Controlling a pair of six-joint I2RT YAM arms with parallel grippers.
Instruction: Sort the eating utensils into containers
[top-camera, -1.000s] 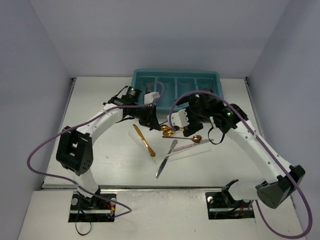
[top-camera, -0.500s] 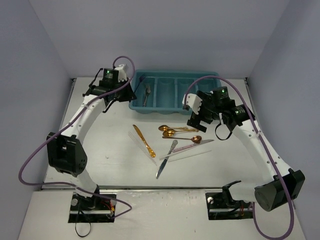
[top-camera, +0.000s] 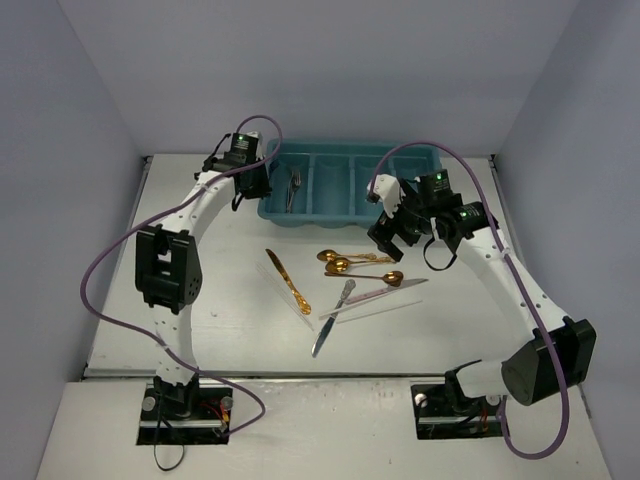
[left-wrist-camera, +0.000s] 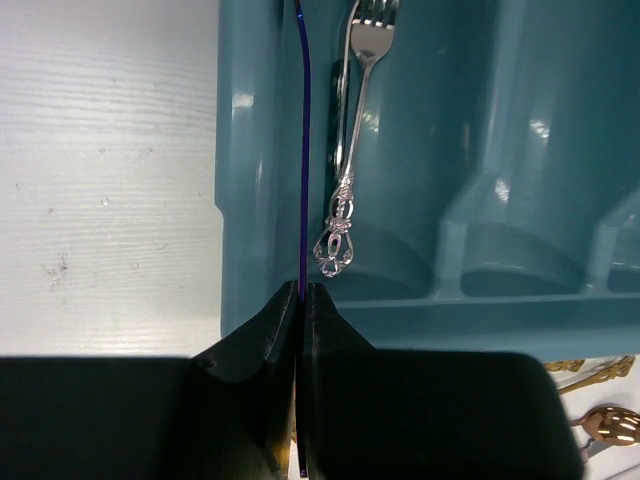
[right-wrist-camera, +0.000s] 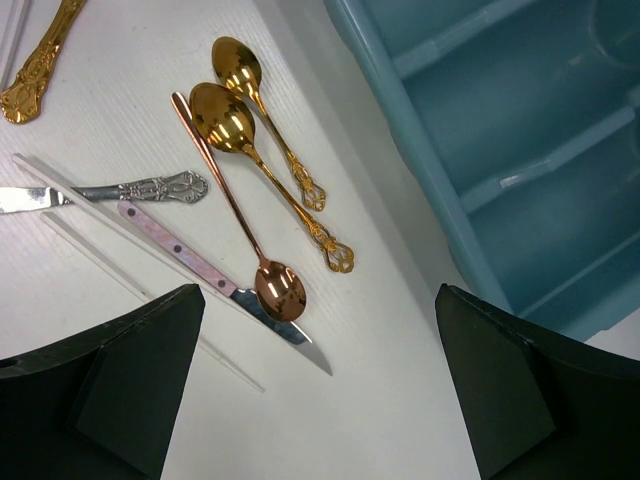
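The teal tray (top-camera: 352, 190) stands at the back; it also shows in the left wrist view (left-wrist-camera: 520, 180) and in the right wrist view (right-wrist-camera: 520, 150). A silver fork (top-camera: 293, 189) (left-wrist-camera: 350, 150) lies in its left compartment. My left gripper (top-camera: 252, 185) (left-wrist-camera: 302, 290) is at the tray's left near rim, shut on a thin dark purple-blue stick (left-wrist-camera: 304, 150). My right gripper (top-camera: 386, 232) (right-wrist-camera: 320, 400) is open and empty above the table, beside the tray. Below it lie two gold spoons (right-wrist-camera: 228, 100), a copper spoon (right-wrist-camera: 281, 290) and a pink-handled knife (right-wrist-camera: 175, 245).
On the table in front of the tray lie a gold knife (top-camera: 288, 282), a silver-handled knife (top-camera: 333, 318) (right-wrist-camera: 150, 188) and pale thin sticks (top-camera: 372, 308) (right-wrist-camera: 120, 270). Grey walls close in the table on three sides.
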